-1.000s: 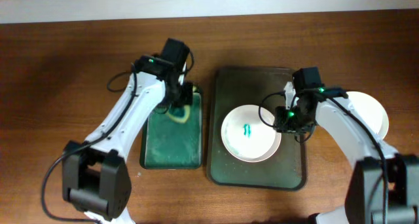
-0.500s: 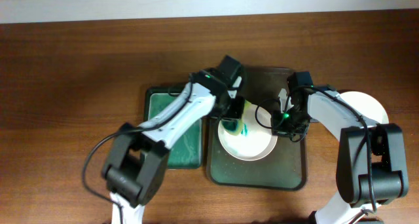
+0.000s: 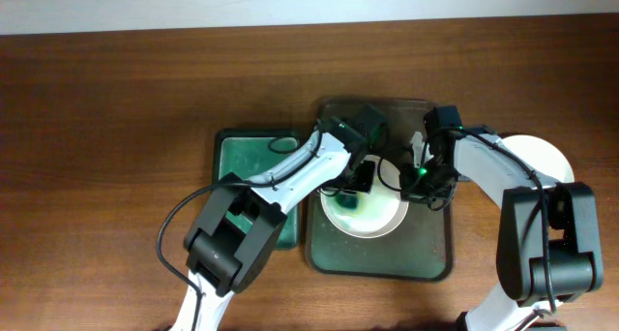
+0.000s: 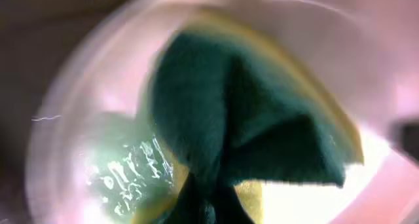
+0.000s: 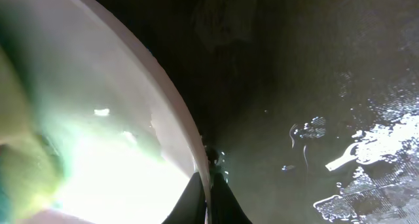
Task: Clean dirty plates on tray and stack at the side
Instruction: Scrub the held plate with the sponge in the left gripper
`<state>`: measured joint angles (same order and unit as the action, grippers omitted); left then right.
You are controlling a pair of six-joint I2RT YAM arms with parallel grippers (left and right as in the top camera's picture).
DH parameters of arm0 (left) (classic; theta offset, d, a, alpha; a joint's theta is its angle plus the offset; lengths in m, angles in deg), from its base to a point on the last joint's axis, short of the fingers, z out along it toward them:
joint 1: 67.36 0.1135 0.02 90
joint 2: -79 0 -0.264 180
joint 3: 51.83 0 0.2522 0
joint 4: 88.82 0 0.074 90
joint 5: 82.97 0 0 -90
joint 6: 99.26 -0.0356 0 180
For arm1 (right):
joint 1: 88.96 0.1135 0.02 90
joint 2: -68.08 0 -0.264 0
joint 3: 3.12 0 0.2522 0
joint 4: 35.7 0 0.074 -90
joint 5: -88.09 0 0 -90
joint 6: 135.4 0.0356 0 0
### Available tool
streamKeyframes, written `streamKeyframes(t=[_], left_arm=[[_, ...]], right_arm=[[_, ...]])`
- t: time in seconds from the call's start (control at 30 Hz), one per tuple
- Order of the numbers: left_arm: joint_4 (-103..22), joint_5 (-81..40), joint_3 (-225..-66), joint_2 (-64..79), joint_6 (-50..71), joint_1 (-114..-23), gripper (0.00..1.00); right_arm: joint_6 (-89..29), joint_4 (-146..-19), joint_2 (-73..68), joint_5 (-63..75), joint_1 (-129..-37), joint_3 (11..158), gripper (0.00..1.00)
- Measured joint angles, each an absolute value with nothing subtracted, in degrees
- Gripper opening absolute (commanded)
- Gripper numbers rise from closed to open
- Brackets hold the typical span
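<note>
Overhead: the dark tray (image 3: 426, 246) lies at centre right of the frame on the wooden bench (image 3: 116, 128). A white plate (image 3: 389, 215) sits inside the tray, in its middle.

Left tool (image 3: 358, 188) reaches in from the lower left and is down over the plate's centre. The left wrist view fills with a dark green sponge (image 4: 249, 112) with a yellow backing, bunched to a narrow waist at the bottom edge where the tool pinches it. The sponge presses on the plate's face. A wet pale green smear (image 4: 124, 171) shows on the plate at lower left of that view.

Right tool (image 3: 418, 183) is at the plate's right rim. In the right wrist view its fingers (image 5: 226, 207) stand one on each side of the white rim at bottom centre, closed on it. The tray floor to the right of the rim is dark and wet.

Second plate (image 3: 546, 162), plain white, rests on the bench at the right of the frame, off the tray and partly under the right arm. Whether it is one plate or more I cannot tell.

The smaller green tray (image 3: 242, 171) lies just left of the dark tray.
</note>
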<state>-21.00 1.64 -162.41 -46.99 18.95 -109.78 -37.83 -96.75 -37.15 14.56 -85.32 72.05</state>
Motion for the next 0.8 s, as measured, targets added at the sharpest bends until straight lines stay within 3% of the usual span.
streamKeyframes(t=[0.1, 0.2, 0.27, 0.5, 0.8], left_arm=[[-15.9, 14.2, -163.9, -47.1, 19.1, -109.6, 0.00], [-16.6, 16.1, -164.0, -47.3, 19.1, -109.7, 0.00], [-17.7, 13.3, -164.0, -47.7, 19.0, -109.6, 0.00], [-27.6, -16.0, -164.0, -49.6, 12.7, -108.9, 0.00], [-22.2, -19.7, -164.8, -50.5, 12.2, -109.3, 0.00]], right_arm=[[-37.8, -96.7, -37.2, 15.4, -85.3, 72.1, 0.04], [-37.8, -96.6, -37.4, 16.2, -85.0, 72.1, 0.04], [-37.7, -96.6, -37.4, 16.2, -85.0, 72.1, 0.04], [-37.6, -97.2, -37.4, 15.5, -85.5, 72.1, 0.04], [-37.5, -97.5, -37.4, 15.5, -85.6, 72.1, 0.04]])
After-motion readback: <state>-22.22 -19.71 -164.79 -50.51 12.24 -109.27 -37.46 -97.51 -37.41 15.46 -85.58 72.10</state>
